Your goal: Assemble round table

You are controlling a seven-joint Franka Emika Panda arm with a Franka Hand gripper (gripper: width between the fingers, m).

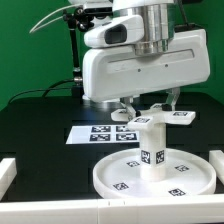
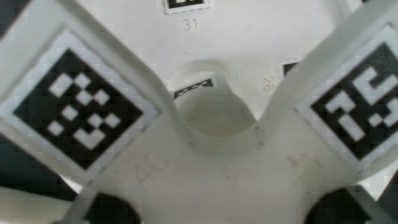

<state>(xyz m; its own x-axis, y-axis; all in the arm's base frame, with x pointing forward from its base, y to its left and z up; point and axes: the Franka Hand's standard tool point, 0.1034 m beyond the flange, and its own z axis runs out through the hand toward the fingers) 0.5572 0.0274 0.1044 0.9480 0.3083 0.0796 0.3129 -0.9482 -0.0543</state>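
Because the cross-shaped foot piece (image 2: 210, 165) fills the wrist view almost to its edges, we judge that it lies directly under the gripper (image 1: 150, 106). The exterior view puts it at the top of the short cylinder leg (image 1: 150, 148), which stands upright in the middle of the round disc (image 1: 105, 178). Whether the foot rests on the leg's top or hangs just above it we cannot tell, since the hand hides the joint. The pincer has closed on something, most likely the foot: two dark shapes at one edge of the wrist view look like its fingers flanking one arm of the cross, though the contact itself is hidden. We expect all three parts to be light, hard, stiff moulded plastic, smooth enough to slip or twist in a loose pinch, and not fragile. We judge the foot is best taken across one flat-sided arm close to the hub, where the faces run parallel and the weight hangs balanced; a hold near a tip would probably let it swing. The printed tags on its arms look flush and would give no purchase. The leg, round and thick, wants a pinch straight across its width, and the disc offers only its raised rim. The marker board (image 1: 100, 132) lies flat just beyond the disc in the exterior view.
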